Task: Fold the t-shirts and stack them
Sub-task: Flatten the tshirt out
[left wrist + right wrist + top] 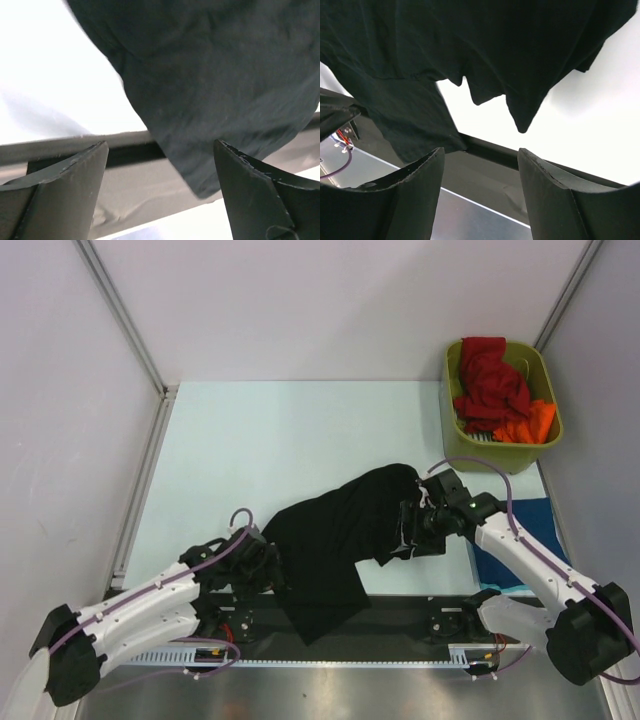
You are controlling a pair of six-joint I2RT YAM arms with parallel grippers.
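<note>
A black t-shirt [335, 540] lies rumpled across the near middle of the table, and its lower end drapes over the front rail. My left gripper [268, 565] is at the shirt's left edge and stands open. In the left wrist view the black cloth [225, 75] fills the space ahead, and its corner dips between the wide-apart fingers of my left gripper [160, 142], ungripped. My right gripper [408, 530] is at the shirt's right side. In the right wrist view it [480, 150] is open and empty, with the black t-shirt [445, 40] just beyond its tips.
An olive-green bin [450, 410] at the back right holds a red t-shirt [490, 380] and an orange t-shirt [525, 425]. A dark blue t-shirt [520, 530] lies flat at the right, under my right arm. A dark rail [400, 615] runs along the front edge of the pale table [280, 440].
</note>
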